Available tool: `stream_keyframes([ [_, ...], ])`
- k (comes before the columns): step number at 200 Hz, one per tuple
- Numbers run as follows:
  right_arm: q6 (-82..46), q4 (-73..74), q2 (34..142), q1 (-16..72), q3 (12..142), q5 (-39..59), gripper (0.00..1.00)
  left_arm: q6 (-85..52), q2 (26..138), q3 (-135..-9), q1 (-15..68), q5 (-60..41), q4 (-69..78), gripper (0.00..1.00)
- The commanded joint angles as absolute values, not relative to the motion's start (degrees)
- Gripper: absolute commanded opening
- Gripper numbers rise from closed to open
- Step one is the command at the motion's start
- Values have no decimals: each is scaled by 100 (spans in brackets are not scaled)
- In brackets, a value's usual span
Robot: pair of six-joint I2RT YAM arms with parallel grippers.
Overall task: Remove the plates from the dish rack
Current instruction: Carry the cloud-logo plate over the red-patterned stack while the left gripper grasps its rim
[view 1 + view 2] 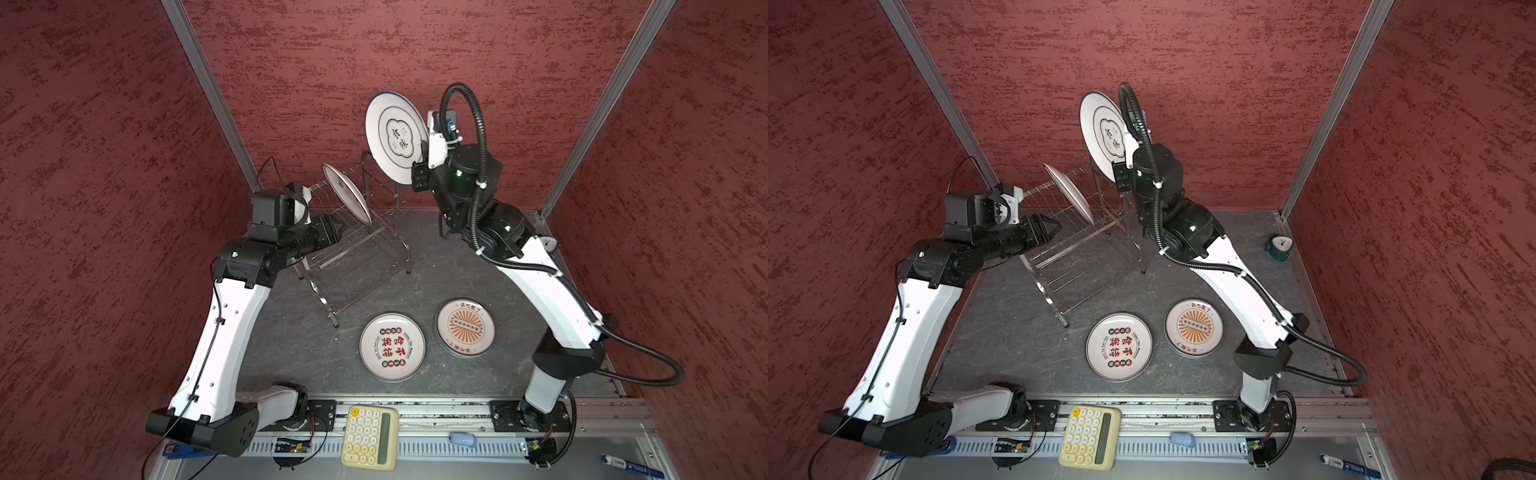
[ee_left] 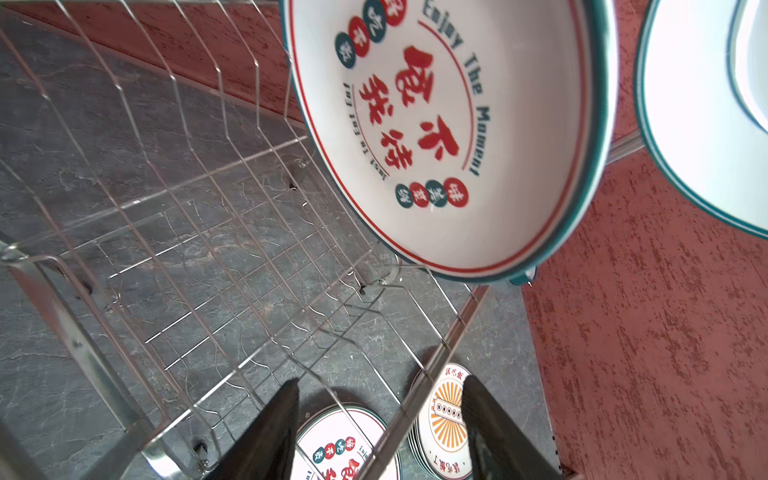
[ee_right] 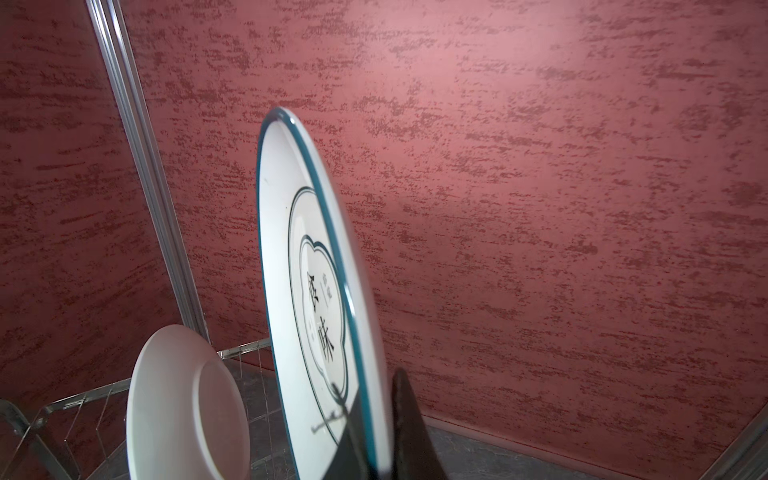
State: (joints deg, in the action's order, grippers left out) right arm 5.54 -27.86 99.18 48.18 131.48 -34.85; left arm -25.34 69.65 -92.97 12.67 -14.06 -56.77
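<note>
Broadly, showing red walls [image 1: 291,62] boxing in a grey table [image 1: 291,340] on three sides and leaving the roomiest bare patch toward the right, right of the plates already set down.

Showing the dish rack [image 1: 357,249] toward the back of the table, with upright end posts near the lifted plate [image 1: 395,137].

Carrying that plate on edge, clear above the rack and close to the back wall. Keeping one racked plate [image 1: 347,193] tilted in the top slots, printed face toward the left arm.

Showing, flat near the front, a red-lettered plate [image 1: 392,347] and, just beside it, what looks like a sunburst stack [image 1: 465,327].

Judging every plate as stiff, glazed, slick, fairly heavy and prone to chipping. Favouring a deep bite across the rim, guarding against swinging about a shallow edge pinch.

Pinching the lifted plate's lower rim with the right gripper [image 3: 368,386], one finger on each face.

Holding the left gripper [image 2: 378,382] at the rack's near end, fingers [image 2: 282,415] moderately apart and clasping nothing, with a rack rail visible through the gap.

Treating wire slots, posts and wall as the edges needing watching, and judging a descent toward the front as clearer than a sideways sweep.
</note>
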Motion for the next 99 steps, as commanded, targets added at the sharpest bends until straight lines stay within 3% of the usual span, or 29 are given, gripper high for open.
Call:
stream_keyframes([
  [1, 195, -2446, 9225, 4843, 12474, -3636, 0, -2672, 6727, -9070, 1556, -1453, -5707, 63],
  [26, -788, -3447, 8503, 4838, 11741, -3753, 0, -2941, 6389, -8528, 1999, -1409, -5418, 63],
  [58, -2535, -4446, 7181, 4783, 10070, -2854, 0, -3343, 5982, -7685, 2600, -1211, -4915, 63],
  [99, -3951, -4236, 5685, 4575, 7731, -1613, 0, -3726, 5709, -6821, 3390, -860, -4374, 63],
])
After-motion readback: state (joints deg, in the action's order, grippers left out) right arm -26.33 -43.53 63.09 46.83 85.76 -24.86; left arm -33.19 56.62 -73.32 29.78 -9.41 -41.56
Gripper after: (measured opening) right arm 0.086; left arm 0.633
